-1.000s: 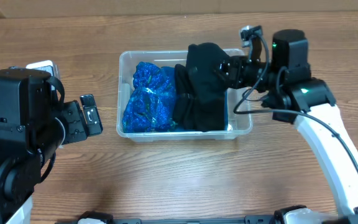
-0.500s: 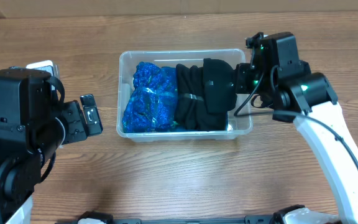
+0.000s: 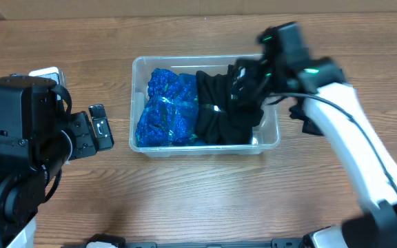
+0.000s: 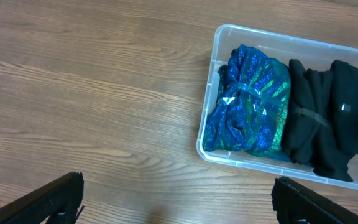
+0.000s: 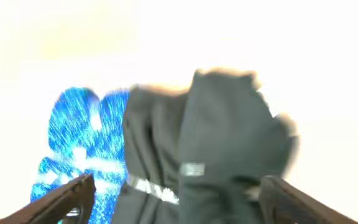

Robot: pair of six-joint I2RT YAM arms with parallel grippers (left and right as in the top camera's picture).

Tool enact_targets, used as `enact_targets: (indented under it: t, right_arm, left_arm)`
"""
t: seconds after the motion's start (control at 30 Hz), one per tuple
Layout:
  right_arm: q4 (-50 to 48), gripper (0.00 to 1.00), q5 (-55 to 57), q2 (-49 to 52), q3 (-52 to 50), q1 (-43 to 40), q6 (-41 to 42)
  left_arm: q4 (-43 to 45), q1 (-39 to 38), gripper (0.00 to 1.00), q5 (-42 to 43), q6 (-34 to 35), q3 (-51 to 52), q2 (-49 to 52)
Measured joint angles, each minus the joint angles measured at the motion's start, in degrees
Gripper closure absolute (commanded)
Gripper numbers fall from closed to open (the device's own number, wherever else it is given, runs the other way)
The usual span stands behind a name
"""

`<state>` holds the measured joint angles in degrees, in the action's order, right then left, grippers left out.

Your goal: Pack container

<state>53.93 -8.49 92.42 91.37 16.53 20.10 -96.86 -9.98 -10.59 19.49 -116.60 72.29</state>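
Pressure first: I'd push the black bundle (image 3: 220,114) flat into the container (image 3: 138,69) with my right claw (image 5: 176,190), spread and empty; left claw (image 4: 176,196) idles, spread too.

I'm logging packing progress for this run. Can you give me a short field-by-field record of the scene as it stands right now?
container: clear bin on the wooden table, no lid in view
left part of container: shiny blue bundle
right part of container: black cloth, bunched up
right gripper: open, above the black cloth; its wrist view is blurred
left gripper: open, over bare table to the left of the container, holding nothing
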Motion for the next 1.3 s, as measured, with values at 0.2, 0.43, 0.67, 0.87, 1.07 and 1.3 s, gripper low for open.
enact_targets:
  t: [0.2,0.43,0.67,0.87,1.07,1.3]
  right_arm:
    - [0.72,0.0,0.39,0.04,-0.26,-30.27,-1.86]
    - [-4.24,0.0,-4.68,21.92,-1.51,-40.0,-9.66]
    - [-7.5,0.32,-9.09,30.8,-1.73,-39.04,-12.46]
    - [-5.01,0.96,-10.08,31.15,-1.46,-37.22,-13.79]
    - [3.17,0.96,-19.34,9.27,-1.79,-33.59,-13.84]
    - [-0.13,0.96,-23.52,-12.48,-0.74,-8.24,-0.74]
  left_arm:
    - [-0.04,0.0,0.0,0.0,0.0,0.0,0.0]
    - [-0.02,0.0,0.0,-0.02,0.0,0.0,0.0]
    - [0.0,0.0,0.0,0.0,0.0,0.0,0.0]
    - [-0.02,0.0,0.0,0.0,0.0,0.0,0.0]
    - [0.02,0.0,0.0,0.0,0.0,0.0,0.0]
    - [0.0,0.0,0.0,0.0,0.0,0.0,0.0]
